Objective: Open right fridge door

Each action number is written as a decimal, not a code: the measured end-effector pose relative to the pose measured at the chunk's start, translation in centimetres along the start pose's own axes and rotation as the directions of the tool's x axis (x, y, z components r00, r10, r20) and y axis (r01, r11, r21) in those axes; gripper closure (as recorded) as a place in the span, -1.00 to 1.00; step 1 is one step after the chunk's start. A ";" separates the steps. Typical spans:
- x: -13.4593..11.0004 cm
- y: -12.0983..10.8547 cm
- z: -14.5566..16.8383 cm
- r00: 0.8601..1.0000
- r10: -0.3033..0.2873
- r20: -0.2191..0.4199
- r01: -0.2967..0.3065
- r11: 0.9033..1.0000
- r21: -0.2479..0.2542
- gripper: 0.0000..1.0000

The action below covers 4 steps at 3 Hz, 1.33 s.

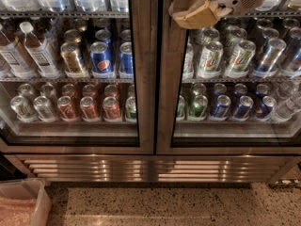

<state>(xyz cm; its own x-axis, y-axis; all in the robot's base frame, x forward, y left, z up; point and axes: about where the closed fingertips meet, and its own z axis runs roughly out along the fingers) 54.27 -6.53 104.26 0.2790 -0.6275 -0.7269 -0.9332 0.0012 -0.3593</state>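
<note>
Pepsi globe logo there on the blue cans (pixel 101 59), middle shelf, by the right edge of the left door (pixel 143 79). Green-and-white cans (pixel 210 56) behind the right fridge door (pixel 168 107): lettering too blurred to read. Bottles (pixel 40 53): white labels, unreadable. Gripper (pixel 190 12) at that door's top left corner.

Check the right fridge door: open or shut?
Shut: the right fridge door sits flush beside the left door; gripper at its upper-left frame.

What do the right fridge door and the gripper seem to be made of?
The right fridge door: frame looks like brushed steel, streaky shine; pane probably glass, since cans show through. The gripper, at the door's upper inner edge: tan, matt, perhaps plastic or rubber.
</note>
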 end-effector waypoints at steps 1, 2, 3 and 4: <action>-0.1 0.0 0.1 1.000 -0.001 0.005 0.001 1.000 -0.002 1.00; 0.0 0.0 0.0 1.000 -0.001 0.004 0.001 1.000 -0.002 1.00; 0.1 0.1 0.0 1.000 0.001 0.001 -0.001 1.000 -0.007 1.00; 0.2 0.0 -0.1 1.000 -0.004 -0.011 0.004 1.000 -0.015 1.00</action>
<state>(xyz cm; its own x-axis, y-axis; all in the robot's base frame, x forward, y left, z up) 54.28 -6.70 104.14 0.2800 -0.6358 -0.7192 -0.9356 -0.0131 -0.3527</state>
